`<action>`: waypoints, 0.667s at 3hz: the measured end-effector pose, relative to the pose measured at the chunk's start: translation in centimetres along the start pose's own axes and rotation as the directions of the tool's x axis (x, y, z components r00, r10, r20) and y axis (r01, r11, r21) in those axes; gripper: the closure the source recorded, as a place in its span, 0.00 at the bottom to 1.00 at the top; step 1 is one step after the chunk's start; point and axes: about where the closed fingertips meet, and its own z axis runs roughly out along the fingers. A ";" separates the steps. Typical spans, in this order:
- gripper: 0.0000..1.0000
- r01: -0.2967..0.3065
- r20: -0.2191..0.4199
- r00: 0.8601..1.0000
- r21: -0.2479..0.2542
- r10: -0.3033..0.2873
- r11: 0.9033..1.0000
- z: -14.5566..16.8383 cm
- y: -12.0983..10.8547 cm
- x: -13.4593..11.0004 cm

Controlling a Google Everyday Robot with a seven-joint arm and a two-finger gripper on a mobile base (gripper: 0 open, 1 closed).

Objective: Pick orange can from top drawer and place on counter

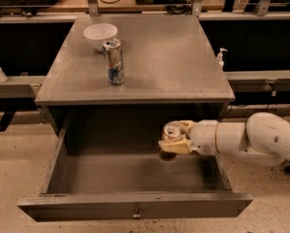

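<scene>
orange can (171, 130) upright, top up | gripper (173, 139) jaws clamp it | inside top drawer (135, 205)

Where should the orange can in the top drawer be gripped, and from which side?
Grip the orange can across its round side wall, coming level from the picture's right, as the end effector does now inside the top drawer. The can stands upright, and the counter edge sits close above.

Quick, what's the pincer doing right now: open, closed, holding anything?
Pincer: closed on the orange can, over the open top drawer.
</scene>
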 end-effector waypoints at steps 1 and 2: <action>1.00 0.034 0.054 0.998 -0.021 -0.033 0.999 -4.6 -3.1 -4.5; 1.00 0.057 0.026 0.998 -0.072 -0.055 0.996 -7.5 -6.5 -6.8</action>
